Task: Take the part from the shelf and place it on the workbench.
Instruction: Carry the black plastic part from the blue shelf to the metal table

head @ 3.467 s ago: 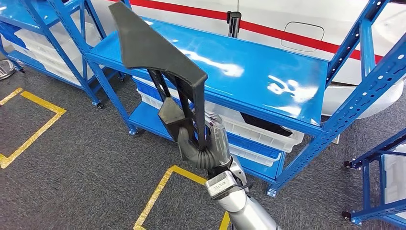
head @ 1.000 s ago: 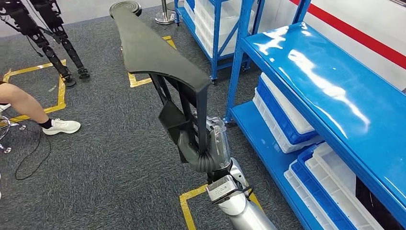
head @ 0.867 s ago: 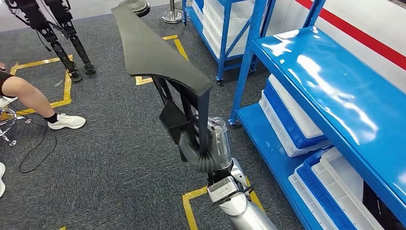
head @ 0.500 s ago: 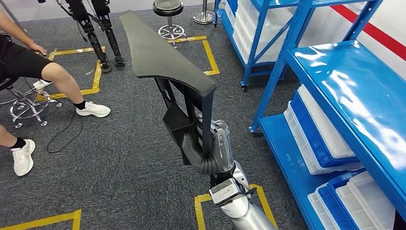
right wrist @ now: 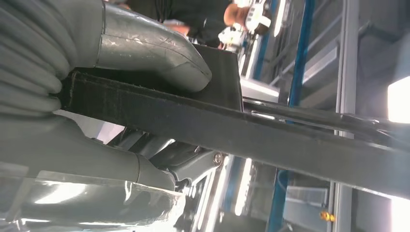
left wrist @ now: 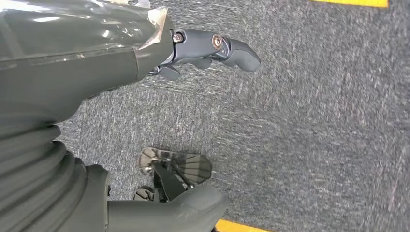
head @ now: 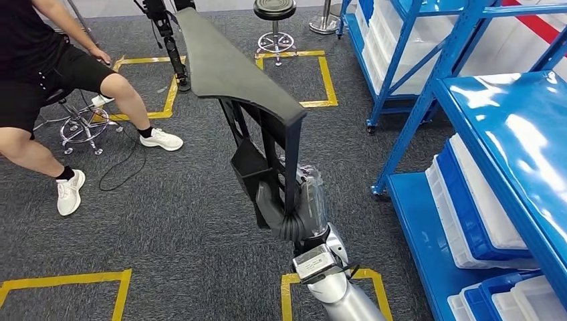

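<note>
The right hand (head: 291, 210) stays clamped on the lower strut of the long black plastic panel part (head: 231, 67), holding it upright above the grey carpet. The left hand (left wrist: 203, 48) hangs beside the body, fingers apart, holding nothing. Since the earlier frames the view has swung away from the blue metal shelf (head: 508, 127), toward a seated person (head: 47, 87). Judgement: pick complete, carry under way; counter not yet visible.
</note>
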Action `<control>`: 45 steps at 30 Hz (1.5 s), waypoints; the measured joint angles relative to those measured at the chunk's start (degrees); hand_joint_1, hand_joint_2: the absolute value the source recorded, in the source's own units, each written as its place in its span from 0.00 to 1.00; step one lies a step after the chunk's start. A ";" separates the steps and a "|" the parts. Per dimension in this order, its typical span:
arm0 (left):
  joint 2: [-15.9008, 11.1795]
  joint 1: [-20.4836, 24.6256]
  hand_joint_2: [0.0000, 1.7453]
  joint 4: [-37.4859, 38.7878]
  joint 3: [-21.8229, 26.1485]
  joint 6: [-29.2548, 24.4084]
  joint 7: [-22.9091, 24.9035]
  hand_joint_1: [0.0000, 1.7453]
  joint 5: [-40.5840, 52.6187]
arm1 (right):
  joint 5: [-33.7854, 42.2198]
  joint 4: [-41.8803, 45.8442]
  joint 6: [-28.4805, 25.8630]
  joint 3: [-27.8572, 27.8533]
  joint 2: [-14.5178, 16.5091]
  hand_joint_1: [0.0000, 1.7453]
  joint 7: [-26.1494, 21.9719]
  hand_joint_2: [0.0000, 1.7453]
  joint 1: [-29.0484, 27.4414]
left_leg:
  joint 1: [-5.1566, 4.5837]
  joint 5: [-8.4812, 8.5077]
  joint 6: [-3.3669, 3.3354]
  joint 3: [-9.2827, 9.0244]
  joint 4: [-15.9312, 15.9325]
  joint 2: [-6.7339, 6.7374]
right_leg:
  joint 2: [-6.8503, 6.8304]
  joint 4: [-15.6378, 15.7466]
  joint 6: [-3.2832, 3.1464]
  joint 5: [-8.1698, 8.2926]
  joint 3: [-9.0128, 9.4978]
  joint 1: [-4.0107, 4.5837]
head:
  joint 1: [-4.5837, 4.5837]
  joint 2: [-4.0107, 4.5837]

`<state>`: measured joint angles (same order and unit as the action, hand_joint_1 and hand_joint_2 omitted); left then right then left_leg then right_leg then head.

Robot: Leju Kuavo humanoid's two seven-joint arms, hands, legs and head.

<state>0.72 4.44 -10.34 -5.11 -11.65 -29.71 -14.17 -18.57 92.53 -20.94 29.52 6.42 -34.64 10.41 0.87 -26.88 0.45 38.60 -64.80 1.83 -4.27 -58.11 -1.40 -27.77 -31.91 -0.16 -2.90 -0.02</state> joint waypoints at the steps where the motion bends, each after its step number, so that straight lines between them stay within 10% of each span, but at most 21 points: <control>1: -0.01 0.02 1.00 -0.01 0.05 -0.11 -0.19 0.00 -0.13 | 0.14 -0.04 0.24 -0.01 0.09 1.00 0.01 1.00 0.15 | -0.21 1.18 -0.33 -1.94 3.56 0.95 | -0.48 -0.01 0.17 -0.15 0.09 0.21 | -0.03 0.00; 5: -0.03 -0.13 1.00 0.00 0.28 -1.38 -0.69 0.00 -0.43 | 0.56 -0.55 0.97 0.02 0.58 1.00 0.03 1.00 0.76 | -0.70 1.96 -1.63 -3.40 6.75 0.38 | -2.14 0.05 1.22 -0.64 0.36 0.51 | -0.05 0.00; 12: 0.18 -0.51 1.00 0.00 1.07 -2.96 -1.41 0.00 -0.88 | 1.59 -1.89 1.03 -0.05 0.21 1.00 -0.02 1.00 1.75 | -0.25 2.95 -2.87 -4.60 8.25 -4.49 | 4.00 -16.21 1.73 -6.89 -7.49 -0.32 | -0.24 0.02; 16: 0.25 -0.66 1.00 0.00 1.26 -2.99 -1.47 0.00 -0.87 | 1.93 -2.21 0.90 -0.10 -0.01 1.00 -0.04 1.00 1.79 | -0.18 2.62 -2.16 -4.57 7.73 -7.60 | 5.97 -3.64 3.84 -0.72 -2.40 -1.40 | -0.26 0.01; 20: 0.11 -0.97 1.00 0.01 1.49 -3.53 -1.92 0.00 -0.87 | 2.31 -2.30 0.84 -0.13 -0.07 1.00 -0.01 1.00 1.71 | 0.02 2.54 -0.83 -3.91 7.43 -9.08 | 6.25 -0.41 2.78 0.77 -0.91 -1.12 | -0.15 0.00; 25: 0.13 -1.24 1.00 0.02 1.58 -3.69 -2.01 0.00 -0.87 | 2.45 -2.31 0.84 -0.18 0.06 1.00 0.01 1.00 1.74 | 0.22 2.42 -0.45 -3.74 7.28 -8.76 | 5.77 -0.31 2.28 0.92 -0.85 -1.10 | -0.15 0.01; 29: 0.11 -1.38 1.00 0.03 1.81 -3.91 -2.09 0.00 -0.91 | 2.53 -2.32 1.09 -0.56 0.62 1.00 0.04 1.00 1.28 | 0.29 -3.94 0.25 3.39 -7.27 -2.02 | 1.68 -0.01 0.56 0.69 -0.71 -0.55 | 0.08 0.01; 34: -0.02 -1.20 1.00 0.02 1.83 -3.91 -2.14 0.00 -0.91 | 2.53 -2.32 1.12 -0.70 0.91 1.00 0.05 1.00 1.21 | -0.65 1.47 -1.17 -3.85 6.12 2.34 | -1.27 0.01 0.91 0.11 -0.14 0.25 | 0.04 0.01; 38: -0.05 -1.23 1.00 0.01 1.85 -3.92 -2.16 0.00 -0.89 | 2.46 -2.28 1.26 -0.78 1.20 1.00 0.11 1.00 1.25 | -0.71 2.03 -2.32 -4.43 7.48 0.11 | -0.95 -0.75 1.92 -0.76 -0.06 0.20 | 0.02 0.02; 43: 0.06 -0.85 1.00 0.01 1.85 -3.88 -2.07 0.00 -0.73 | 2.04 -2.38 2.32 -1.01 1.08 1.00 0.18 1.00 0.67 | -0.32 2.64 -2.97 -4.87 8.14 -3.78 | 3.84 -15.72 1.85 -6.33 -7.56 -0.24 | -0.16 0.02; 45: 0.09 -0.94 1.00 0.01 1.85 -3.90 -2.08 0.00 -0.72 | 2.05 -2.42 2.44 -1.07 1.07 1.00 0.03 1.00 0.54 | -0.30 2.59 -2.88 -4.97 8.08 -5.53 | 4.12 -13.36 2.84 -4.33 -7.08 -0.45 | -0.17 0.02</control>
<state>0.81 3.49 -10.34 -3.26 -15.55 -31.79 -14.88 -16.52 90.12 -18.51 28.45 7.49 -34.62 10.94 0.56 -24.28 -2.44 33.63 -56.73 -3.70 -0.15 -71.46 1.44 -32.10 -38.99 -0.61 -3.07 0.00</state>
